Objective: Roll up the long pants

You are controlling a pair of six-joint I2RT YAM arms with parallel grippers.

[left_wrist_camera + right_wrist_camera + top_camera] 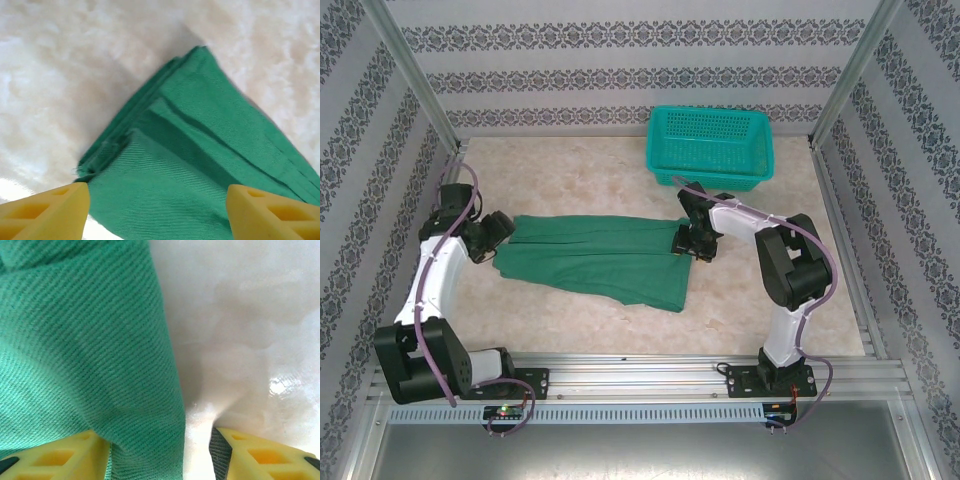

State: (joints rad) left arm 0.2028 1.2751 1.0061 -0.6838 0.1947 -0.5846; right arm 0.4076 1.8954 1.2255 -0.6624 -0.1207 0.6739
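The long pants [600, 260] lie flat across the middle of the table, dark green, folded lengthwise. My left gripper [500, 235] is at their left end. In the left wrist view its yellow fingers [45, 210] stand wide apart and open above the layered corner of the cloth [190, 150]. My right gripper [692, 243] is at the pants' right edge. In the right wrist view the fabric edge [85, 340] runs down between the jaws against the left finger [55, 457]. The right finger stays apart from the cloth, over bare table, so this gripper [160, 457] is open.
A teal mesh basket [710, 145] stands at the back right on the beige table [570, 175]. Patterned walls and metal posts [415, 75] close in the sides and back. A metal rail [640, 375] runs along the near edge.
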